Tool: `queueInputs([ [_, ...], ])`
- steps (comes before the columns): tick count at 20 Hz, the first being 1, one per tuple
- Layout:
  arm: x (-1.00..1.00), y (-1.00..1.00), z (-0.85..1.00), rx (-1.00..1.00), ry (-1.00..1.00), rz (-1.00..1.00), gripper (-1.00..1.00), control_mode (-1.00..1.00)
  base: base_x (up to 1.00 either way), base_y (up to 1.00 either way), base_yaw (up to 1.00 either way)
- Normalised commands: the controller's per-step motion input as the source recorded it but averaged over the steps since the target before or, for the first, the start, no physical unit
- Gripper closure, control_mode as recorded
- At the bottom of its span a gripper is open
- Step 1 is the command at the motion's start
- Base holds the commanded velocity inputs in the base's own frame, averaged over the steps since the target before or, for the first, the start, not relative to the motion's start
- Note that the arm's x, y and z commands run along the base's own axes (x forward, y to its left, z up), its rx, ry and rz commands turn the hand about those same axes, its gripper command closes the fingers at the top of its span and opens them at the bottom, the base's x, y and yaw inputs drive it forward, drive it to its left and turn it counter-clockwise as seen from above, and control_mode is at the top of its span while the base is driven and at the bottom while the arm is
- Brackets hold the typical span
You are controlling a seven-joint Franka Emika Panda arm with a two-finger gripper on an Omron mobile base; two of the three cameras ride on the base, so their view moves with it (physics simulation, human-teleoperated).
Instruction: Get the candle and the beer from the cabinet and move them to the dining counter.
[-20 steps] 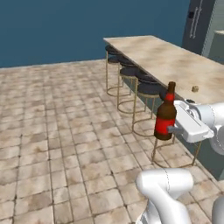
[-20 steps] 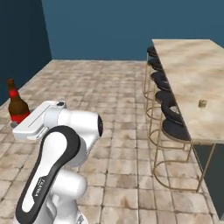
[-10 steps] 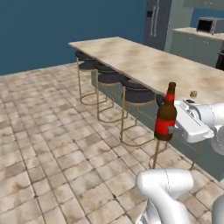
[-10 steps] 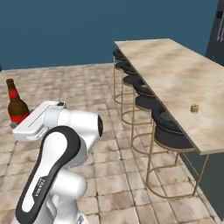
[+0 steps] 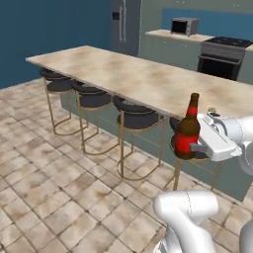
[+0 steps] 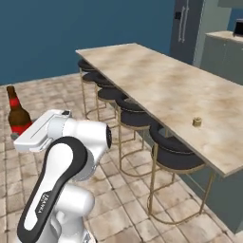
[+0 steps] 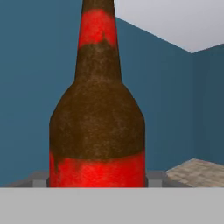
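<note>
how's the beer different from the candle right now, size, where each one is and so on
Size: the beer is a tall bottle with a slim neck; the candle is a tiny short stub.
Colour: the beer is dark brown with red label bands; the candle is pale tan.
Place: the candle rests on the dining counter near its edge; the beer is off the counter, held in the gripper above the floor.
Both stand upright.

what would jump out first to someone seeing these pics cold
The beer, a dark brown bottle with a red label, stands upright in the gripper, carried in the air over the tiled floor; the hand view shows it huge and close. Behind it stretches the dining counter, a long marble-topped island with black stools on gold legs along one side. The tiny candle already sits on its top near the close end.
</note>
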Motion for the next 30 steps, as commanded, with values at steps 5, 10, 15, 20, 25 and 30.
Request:
queueInputs([
  [5, 0.0, 0.0, 0.0, 0.0, 0.0, 0.0, 1.0, 1.0, 0.61, 0.71, -0.49],
  [10, 0.0, 0.0, 0.0, 0.0, 0.0, 0.0, 1.0, 1.0, 0.59, 0.72, -0.49],
  [15, 0.0, 0.0, 0.0, 0.0, 0.0, 0.0, 1.0, 1.0, 0.57, 0.72, -0.49],
  [20, 0.0, 0.0, 0.0, 0.0, 0.0, 0.0, 1.0, 1.0, 0.59, 0.68, -0.49],
  [25, 0.0, 0.0, 0.0, 0.0, 0.0, 0.0, 1.0, 1.0, 0.66, 0.61, -0.49],
  [30, 0.0, 0.0, 0.0, 0.0, 0.0, 0.0, 1.0, 1.0, 0.68, 0.58, -0.48],
])
